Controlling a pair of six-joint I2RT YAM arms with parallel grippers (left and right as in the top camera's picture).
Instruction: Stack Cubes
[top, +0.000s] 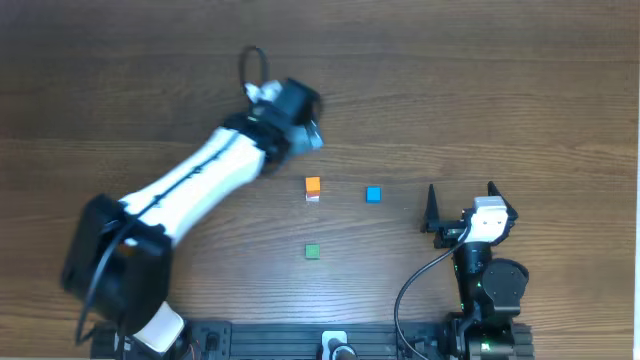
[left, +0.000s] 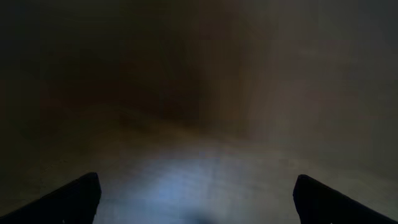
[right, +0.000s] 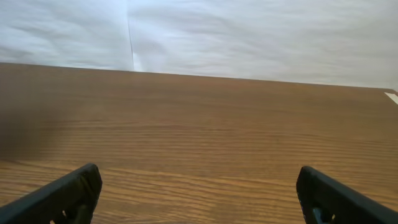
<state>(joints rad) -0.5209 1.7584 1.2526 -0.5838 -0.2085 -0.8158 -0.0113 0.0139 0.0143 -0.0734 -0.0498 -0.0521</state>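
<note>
An orange cube (top: 313, 185) sits stacked on a white cube (top: 313, 197) near the table's middle. A blue cube (top: 373, 194) lies to their right and a green cube (top: 312, 252) nearer the arms' bases. My left gripper (top: 306, 128) is up and to the left of the orange cube, apart from it; in its wrist view the fingertips (left: 81, 196) stand wide open over bare, dim wood. My right gripper (top: 461, 205) rests open to the right of the blue cube, its fingers (right: 71, 193) spread with nothing between them.
The wooden table (top: 480, 90) stretches bare around the cubes. A white wall (right: 249, 37) rises behind the table's far edge in the right wrist view. The arm bases and cables line the near edge.
</note>
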